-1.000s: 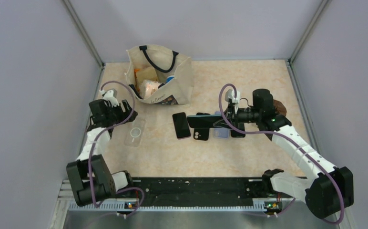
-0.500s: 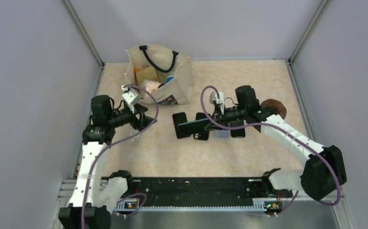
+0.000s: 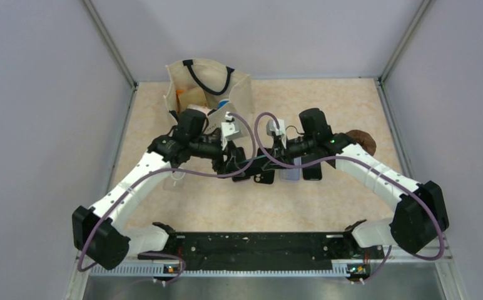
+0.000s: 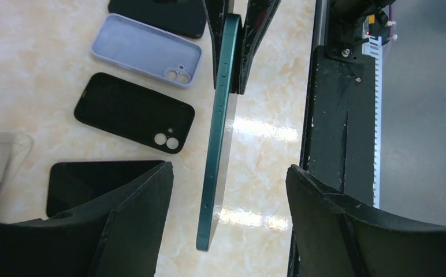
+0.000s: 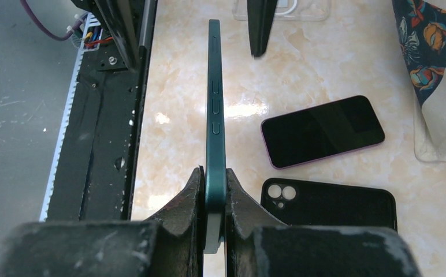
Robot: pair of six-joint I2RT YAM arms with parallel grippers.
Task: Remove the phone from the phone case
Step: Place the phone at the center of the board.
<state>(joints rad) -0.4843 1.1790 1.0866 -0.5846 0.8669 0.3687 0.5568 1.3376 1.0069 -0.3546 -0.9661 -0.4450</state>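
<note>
The right gripper [image 5: 215, 179] is pinched tight on one end of the dark green flat phone [image 5: 215, 98]. The phone looks to be inside a thin green case [image 4: 216, 115]. It is held up on its thin side, in the air over the pale marbled table [image 4: 30, 75].

The left gripper [image 4: 227, 170] is spread wide. Its two black fingers [image 4: 128, 231] sit one on each side of the green phone's free end. They do not touch it, and there is a gap on both sides.

Below the green phone and off to one side of it lie four things. They are a soft lilac case [image 4: 145, 49], a black case with two round camera holes [image 4: 131, 112], a black phone lying screen up [image 4: 93, 184], and another flat black thing beyond the lilac case. A cream cloth bag [image 3: 211, 94] stands farther from the green phone, past those four.

The step now looks like this: the left gripper grabs the free end so the two can pull the phone and case apart. It should close slowly and try to catch only the rim of the case. I cannot tell where the case stops and the phone starts, so it must aim with care. The right gripper should hold firm. Peel one corner first, gently, so the green phone does not drop.
</note>
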